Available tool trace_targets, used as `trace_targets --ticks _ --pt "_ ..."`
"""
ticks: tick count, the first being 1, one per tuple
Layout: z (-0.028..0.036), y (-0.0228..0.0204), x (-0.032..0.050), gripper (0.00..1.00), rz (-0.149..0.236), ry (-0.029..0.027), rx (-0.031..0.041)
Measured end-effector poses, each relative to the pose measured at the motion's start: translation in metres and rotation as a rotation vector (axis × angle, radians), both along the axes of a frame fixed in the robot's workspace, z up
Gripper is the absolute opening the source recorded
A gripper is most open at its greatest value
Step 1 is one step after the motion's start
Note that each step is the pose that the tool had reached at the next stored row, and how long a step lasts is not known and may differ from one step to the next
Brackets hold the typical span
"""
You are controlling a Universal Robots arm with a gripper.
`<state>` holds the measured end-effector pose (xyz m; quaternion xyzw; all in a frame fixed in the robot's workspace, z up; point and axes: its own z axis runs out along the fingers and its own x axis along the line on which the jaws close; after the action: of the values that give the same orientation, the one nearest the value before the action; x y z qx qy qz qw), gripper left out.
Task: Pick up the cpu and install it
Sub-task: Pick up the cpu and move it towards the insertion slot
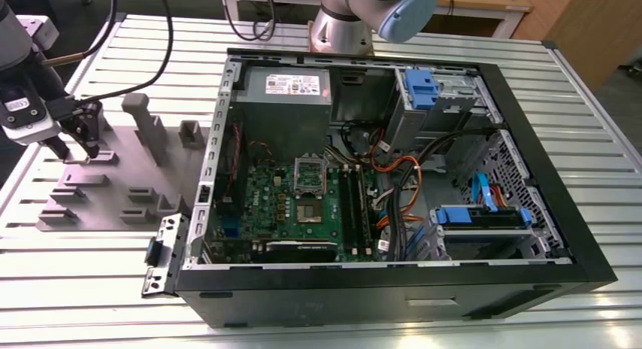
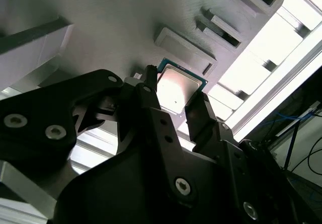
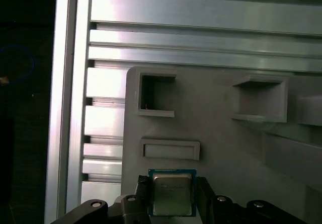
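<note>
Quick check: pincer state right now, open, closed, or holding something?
Pincer: closed on the cpu, gripping it by two opposite edges at the grey moulded plate.

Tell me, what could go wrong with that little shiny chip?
The cpu is held flat in the pincer at the grey plate; a crooked grab might tip or drop it. Cables hang close beside the green board in the case, so something could snag there.

Hand (image 2: pixel 176 94) hides cpu (image 2: pixel 182 82) lwr corner in second wrist view.
</note>
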<state>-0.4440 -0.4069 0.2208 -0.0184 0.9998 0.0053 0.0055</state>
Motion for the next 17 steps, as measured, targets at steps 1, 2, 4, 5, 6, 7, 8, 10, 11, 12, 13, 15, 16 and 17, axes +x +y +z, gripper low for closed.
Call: trace_targets --ticks 1,2,4,5,6,7,8,10,11,12,13,15,16,17 --pt "0.0 0.0 0.0 0.47 0.0 0.0 -0.0001" --pt "0.0004 0.0 0.0 0.47 0.0 0.0001 -0.0001" --pt "0.0016 0.0 0.0 0.47 0.0 0.0003 -0.0002" --pt "0.0017 0.0 0.0 0.47 0.0 -0.0001 0.0" --pt "0.0018 0.0 0.0 0.47 0.0 -0.0003 0.0001" --pt "0.0019 0.0 0.0 0.47 0.0 -0.0003 0.0002" --pt "0.0023 0.0 0.0 0.47 0.0 0.0 0.0" --pt "0.0028 0.0 0.0 0.47 0.0 0.0001 0.0" --pt "0.0035 0.0 0.0 0.47 0.0 0.0001 -0.0001" --pt "0.0039 0.0 0.0 0.47 0.0 0.0002 -0.0001" --pt "0.0043 0.0 0.0 0.47 0.0 0.0 -0.0001" --pt "0.005 0.0 0.0 0.47 0.0 0.0 0.0" --pt "0.0054 0.0 0.0 0.47 0.0 0.0 0.0" --pt "0.0057 0.0 0.0 0.47 0.0 0.0 0.0"
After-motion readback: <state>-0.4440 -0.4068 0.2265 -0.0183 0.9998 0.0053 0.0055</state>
